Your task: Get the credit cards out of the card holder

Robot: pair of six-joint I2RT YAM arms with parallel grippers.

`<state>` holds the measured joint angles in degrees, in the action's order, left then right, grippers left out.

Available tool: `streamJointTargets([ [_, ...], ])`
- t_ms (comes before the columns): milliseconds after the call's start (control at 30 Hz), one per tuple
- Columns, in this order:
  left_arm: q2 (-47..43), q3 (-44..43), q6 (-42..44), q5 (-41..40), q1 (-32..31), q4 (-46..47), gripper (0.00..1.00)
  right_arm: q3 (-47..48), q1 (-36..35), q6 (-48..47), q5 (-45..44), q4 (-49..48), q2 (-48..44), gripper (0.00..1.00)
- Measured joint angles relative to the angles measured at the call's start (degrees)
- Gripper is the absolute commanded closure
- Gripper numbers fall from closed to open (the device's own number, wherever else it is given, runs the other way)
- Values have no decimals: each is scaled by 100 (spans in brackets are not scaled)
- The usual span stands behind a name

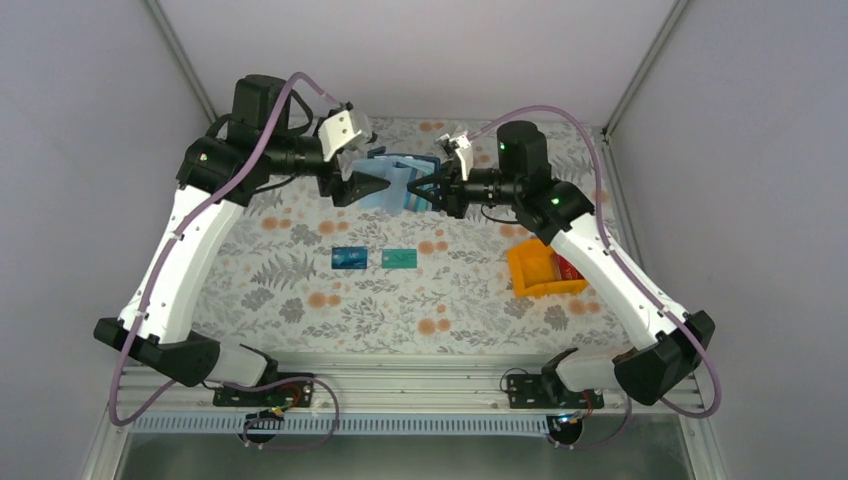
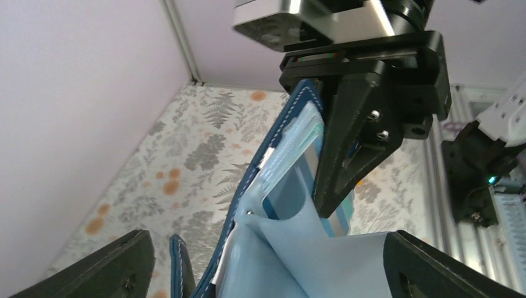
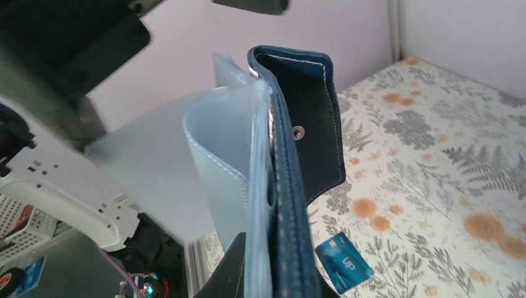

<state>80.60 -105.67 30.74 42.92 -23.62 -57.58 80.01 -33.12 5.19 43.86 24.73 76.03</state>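
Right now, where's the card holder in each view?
Top external: card holder at far centre of the picture, above the floral cloth.
Left wrist: card holder runs from centre to the bottom edge, pale pockets open.
Right wrist: card holder at centre, navy flap upright.
Shared landmark: the floral cloth behind it, left of it in the left wrist view, right of it in the right wrist view.

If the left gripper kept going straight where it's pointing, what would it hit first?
Most likely the flat blue card holder, which sits right ahead between the open fingers of the left gripper; the right gripper, shut on it, comes after.
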Motion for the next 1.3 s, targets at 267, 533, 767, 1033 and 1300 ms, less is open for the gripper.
streamJointTargets([
  [267, 7, 343, -125, -96, -2, 212, 0, 125, -278, 321, -275, 48, 66, 96],
  [533, 46, 389, -151, -166, -2, 243, 29, 243, -409, 61, -57, 70, 33, 96],
  [767, 22, 391, 55, 619, -70, -22, 96, 245, -317, -389, 61, 219, -76, 96],
  [1033, -9, 323, 166, 1244, -48, -188, 98, 212, -109, -706, 260, 356, -341, 62],
  [1300, -9, 313, 186, 1338, 74, -334, 98, -55, 81, -566, 424, 254, -603, 52],
])
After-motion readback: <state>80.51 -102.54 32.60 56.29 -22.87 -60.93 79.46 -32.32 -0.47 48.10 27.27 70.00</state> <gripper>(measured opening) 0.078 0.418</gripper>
